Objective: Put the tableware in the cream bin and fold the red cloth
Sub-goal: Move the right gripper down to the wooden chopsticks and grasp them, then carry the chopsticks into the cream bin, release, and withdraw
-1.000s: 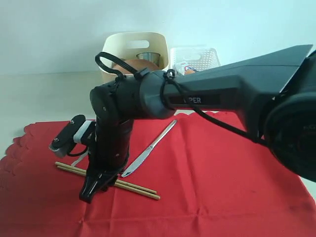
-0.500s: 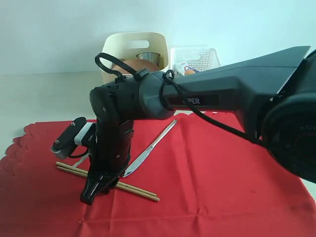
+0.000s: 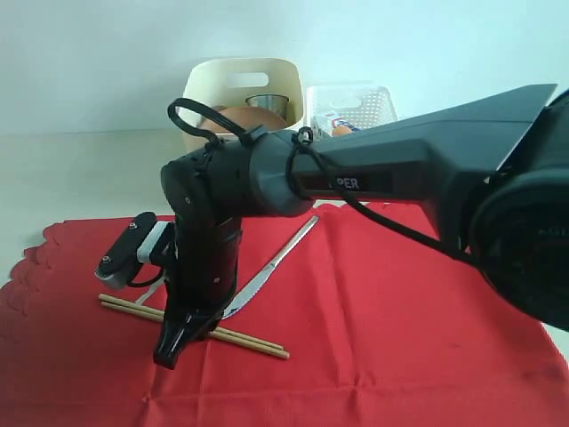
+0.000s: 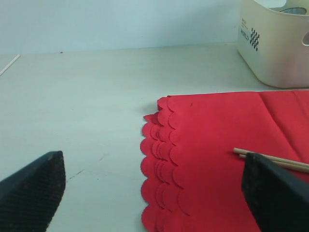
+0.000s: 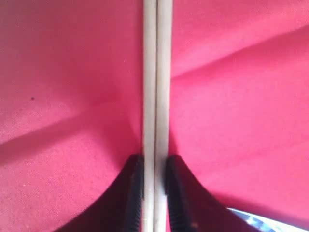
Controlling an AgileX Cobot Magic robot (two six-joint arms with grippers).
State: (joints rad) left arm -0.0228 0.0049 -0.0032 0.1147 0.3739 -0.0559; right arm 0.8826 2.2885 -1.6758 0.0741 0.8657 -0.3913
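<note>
A pair of wooden chopsticks [image 3: 253, 342] lies on the red cloth [image 3: 382, 329] at front left. My right gripper [image 3: 176, 345] points down onto their middle. The right wrist view shows its jaws shut on the chopsticks [image 5: 156, 72], one black pad [image 5: 135, 193] pressing on each side, with my right gripper [image 5: 154, 193] low over the cloth [image 5: 58, 72]. A slim metal utensil [image 3: 271, 265] lies just beyond. The cream bin [image 3: 213, 84] at the back holds a steel cup [image 3: 267, 102] and a brown plate [image 3: 238, 114]. My left gripper [image 4: 154, 193] hangs open over the cloth's scalloped edge [image 4: 164, 159].
A white perforated basket [image 3: 378, 102] with food packets stands right of the cream bin. The right arm [image 3: 400, 173] spans the scene from the right. In the left wrist view, bare pale table [image 4: 87, 96] lies beside the cloth, and the cream bin [image 4: 275, 48] stands beyond it.
The right gripper's jaws have closed onto the chopsticks, and the gripper has shifted slightly right. The chopsticks and the utensil stay where they were.
</note>
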